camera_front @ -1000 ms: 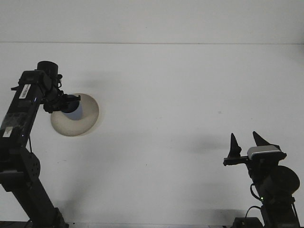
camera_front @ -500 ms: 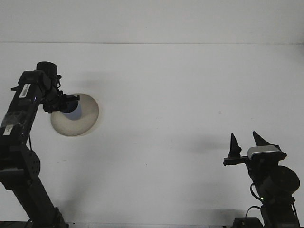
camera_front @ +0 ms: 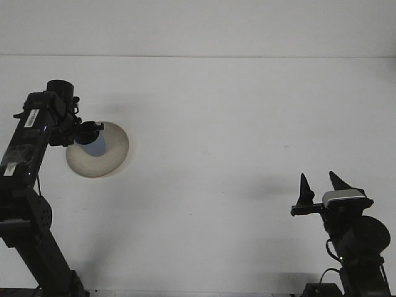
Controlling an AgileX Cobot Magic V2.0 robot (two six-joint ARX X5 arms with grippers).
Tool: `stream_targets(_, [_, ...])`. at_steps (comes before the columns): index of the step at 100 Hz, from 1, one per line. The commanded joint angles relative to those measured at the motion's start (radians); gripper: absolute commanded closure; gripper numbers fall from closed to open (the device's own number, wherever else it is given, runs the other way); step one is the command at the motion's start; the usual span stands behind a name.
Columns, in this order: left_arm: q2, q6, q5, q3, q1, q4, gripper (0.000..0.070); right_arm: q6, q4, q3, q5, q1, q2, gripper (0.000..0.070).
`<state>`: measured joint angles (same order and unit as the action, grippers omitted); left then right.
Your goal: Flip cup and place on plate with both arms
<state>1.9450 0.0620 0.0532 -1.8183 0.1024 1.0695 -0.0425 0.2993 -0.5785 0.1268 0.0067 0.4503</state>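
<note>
**Two arms, one small cup: you have it over the plate**

Your left gripper (camera_front: 86, 131) sits at the far-left edge of the plate (camera_front: 114, 162), and the cup (camera_front: 96, 145) shows as a pale bluish shape right at its tip, over the plate's left half. From this view you cannot see whether the cup's base rests on the plate or hangs just above it, nor which end is up. The dark fingers appear to be around the cup's upper part, but the jaw gap is hidden against the arm, so you cannot tell how far they are open or whether they grip.

Judge the cup as light, rigid and smooth-sided, likely plastic or glazed. That means it can slip or tip under a sideways nudge. If you need to take hold again, grip across the wall near the rim, squarely, not by one edge. The plate is shallow and loose on the table (camera_front: 235, 124), so a dragged cup could shift it.

Your left arm reaches up from the lower left corner, its forearm angled up and inward, wrist bent toward the plate. Your right gripper (camera_front: 319, 184) stands well apart at the lower right, pointing up, its two fingers spread and holding nothing.
</note>
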Motion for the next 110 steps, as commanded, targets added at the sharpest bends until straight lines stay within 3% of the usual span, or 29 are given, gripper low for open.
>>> stream_targets(1, [0.014, -0.005, -0.002, -0.023, 0.003, 0.004, 0.0315, -0.013, -0.015, -0.008, -0.003, 0.001, 0.002, 0.0221])
stream_targets(49, [-0.244, 0.027, -0.002, -0.023, 0.016, 0.005, 0.0316, -0.013, -0.015, -0.008, -0.003, 0.001, 0.002, 0.0221])
stream_targets(64, [-0.346, 0.036, -0.052, -0.022, -0.003, 0.011, 0.0316, -0.013, -0.015, -0.008, -0.003, 0.001, 0.002, 0.0221])
stream_targets(79, [-0.44, 0.036, -0.053, -0.008, -0.035, 0.021, 0.0316, -0.013, -0.015, -0.008, -0.003, 0.001, 0.002, 0.0221])
stream_targets(110, [-0.717, 0.033, -0.053, 0.238, -0.132, -0.101, 0.0316, -0.013, -0.015, -0.008, -0.003, 0.001, 0.002, 0.0221])
